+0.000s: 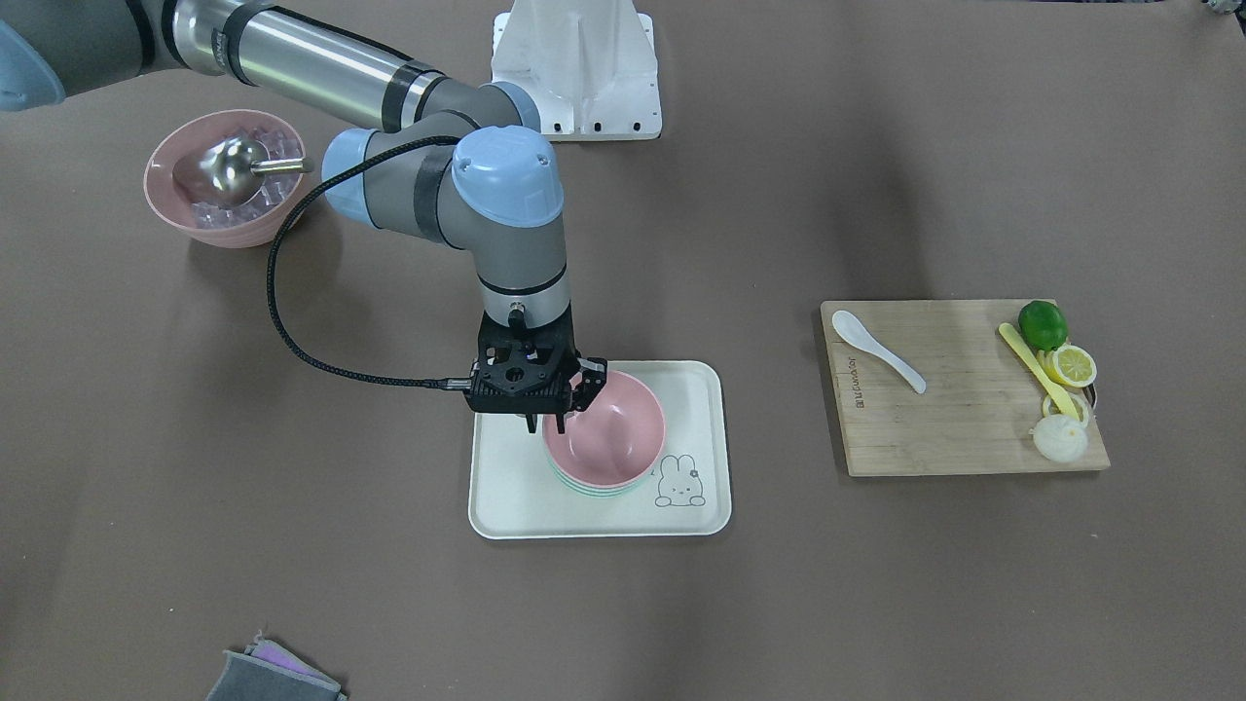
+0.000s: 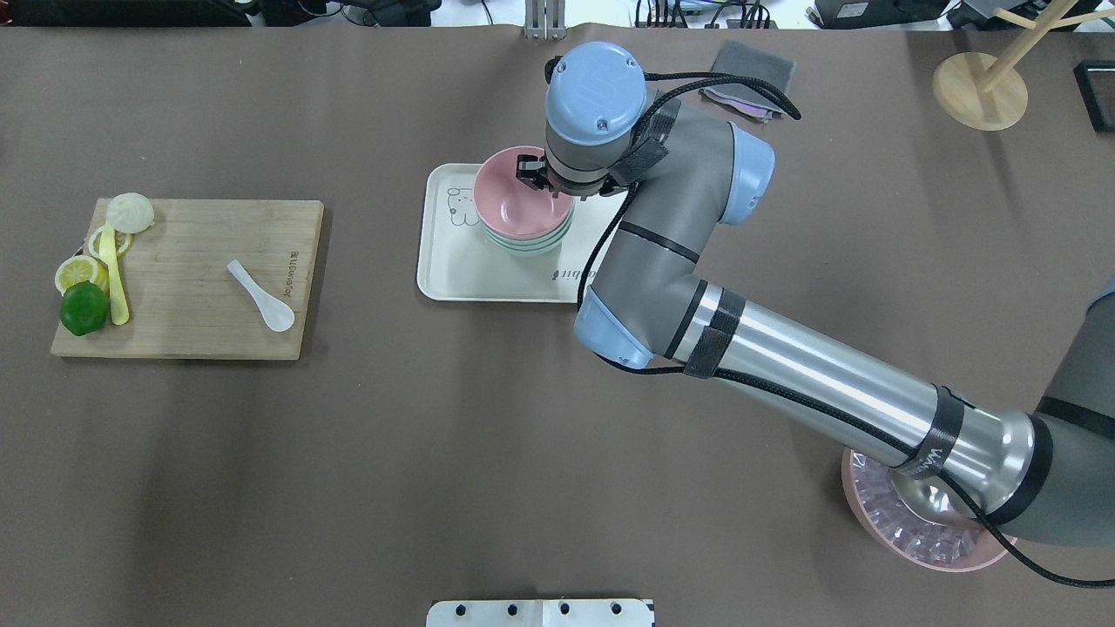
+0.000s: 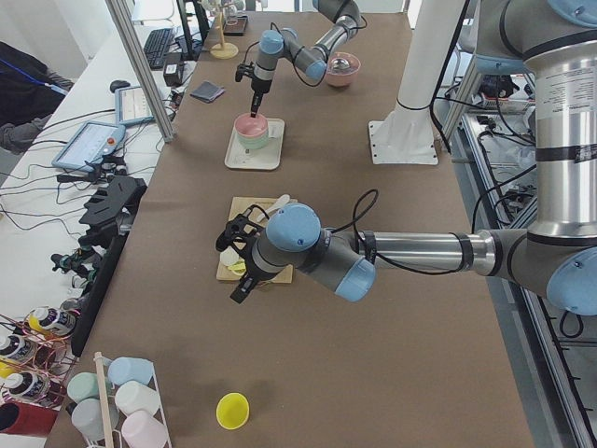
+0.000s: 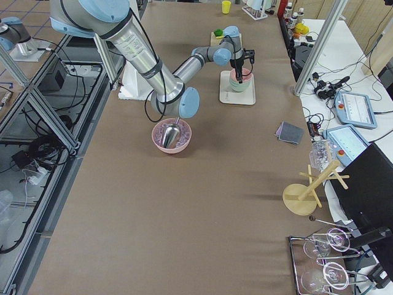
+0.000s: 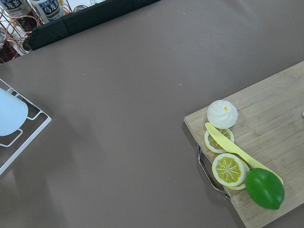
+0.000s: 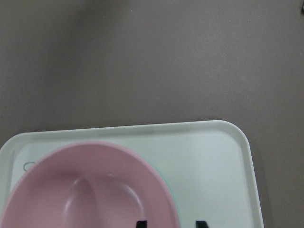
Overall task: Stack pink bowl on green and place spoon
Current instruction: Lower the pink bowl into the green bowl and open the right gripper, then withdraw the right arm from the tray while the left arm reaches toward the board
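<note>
**Right gripper** (image 1: 546, 424): fingers (image 6: 141, 224) spread, set either side of the pink bowl's rim, one inside and one outside. Contact with the rim cannot be told.

**Pink bowl** (image 1: 608, 428): directly below the right gripper, upright, nested in the green bowl (image 2: 533, 246), which shows only as a rim band beneath it. Both stand on the white tray (image 1: 506, 497).

**Spoon** (image 1: 878, 364): white, flat on the wooden cutting board (image 1: 954, 428), well apart from the right gripper, towards the robot's left.

**Left gripper** (image 3: 239, 280): hangs over that board's outer end, with the spoon on the half towards the tray. It shows only in the side view, so spread or pressed together cannot be told.

**Markings:**
- The tray carries a rabbit line drawing (image 1: 678, 482).
- The tray also has a short script word (image 2: 566, 274), partly covered by the arm and not legible.
- The board has a burned brand mark (image 1: 851, 382) along the edge nearest the tray, too small to read.
- The can labels (image 5: 47, 7) are cropped but partly readable.
</note>
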### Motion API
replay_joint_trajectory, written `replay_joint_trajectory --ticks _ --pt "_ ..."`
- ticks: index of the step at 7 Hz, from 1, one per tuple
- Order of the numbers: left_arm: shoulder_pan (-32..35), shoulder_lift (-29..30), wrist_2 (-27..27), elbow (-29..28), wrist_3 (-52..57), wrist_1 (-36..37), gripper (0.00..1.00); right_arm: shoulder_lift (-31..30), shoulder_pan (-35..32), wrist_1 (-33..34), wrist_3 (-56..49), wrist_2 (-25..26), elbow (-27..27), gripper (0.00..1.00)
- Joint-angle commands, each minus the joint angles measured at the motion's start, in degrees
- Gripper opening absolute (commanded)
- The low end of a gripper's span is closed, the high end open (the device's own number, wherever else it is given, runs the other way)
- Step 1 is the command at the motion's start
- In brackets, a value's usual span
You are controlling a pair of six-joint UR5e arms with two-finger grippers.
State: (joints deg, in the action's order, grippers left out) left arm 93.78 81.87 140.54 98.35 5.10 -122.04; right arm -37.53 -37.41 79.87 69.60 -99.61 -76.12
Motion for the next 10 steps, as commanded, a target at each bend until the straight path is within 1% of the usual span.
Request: replay_joint_trajectory --ticks 1,2,3,4,5,6,7,9,10 --pt "0.0 0.6 0.0 0.2 -3.9 0.4 0.98 0.0 -2.7 0.0 -0.5 -2.1 -1.0 1.00" --pt "-0.9 0.7 -0.1 0.5 -11.5 0.0 0.98 -0.1 -6.8 0.2 -2.6 -10.7 -1.0 1.00" --pt "-2.4 0.8 -0.3 1.8 -19.1 0.0 0.98 -2.2 -9.2 0.2 -5.1 -14.0 -2.0 1.00" --pt "-5.6 0.9 -1.0 3.8 -32.3 0.0 0.98 -6.0 -11.0 0.2 -11.1 -14.3 -5.7 1.00" --pt "-9.1 1.9 -4.0 5.7 -44.1 0.0 0.98 -9.3 -13.3 0.5 -14.2 -16.0 -8.8 1.00" --pt "-14.4 2.3 -10.4 7.5 -52.6 0.0 0.98 -12.2 -16.8 0.6 -17.7 -18.4 -10.5 1.00" --pt "-19.7 3.8 -15.9 8.2 -59.9 0.0 0.98 -16.7 -20.8 0.6 -25.7 -21.9 -11.5 1.00" --pt "-29.3 6.9 -24.4 8.3 -71.1 0.4 0.98 -23.4 -28.9 0.7 -34.1 -23.3 -12.1 1.00" --pt "-35.1 8.9 -30.1 8.0 -76.0 0.7 0.98 -27.2 -34.2 0.7 -40.1 -27.4 -11.9 1.00"
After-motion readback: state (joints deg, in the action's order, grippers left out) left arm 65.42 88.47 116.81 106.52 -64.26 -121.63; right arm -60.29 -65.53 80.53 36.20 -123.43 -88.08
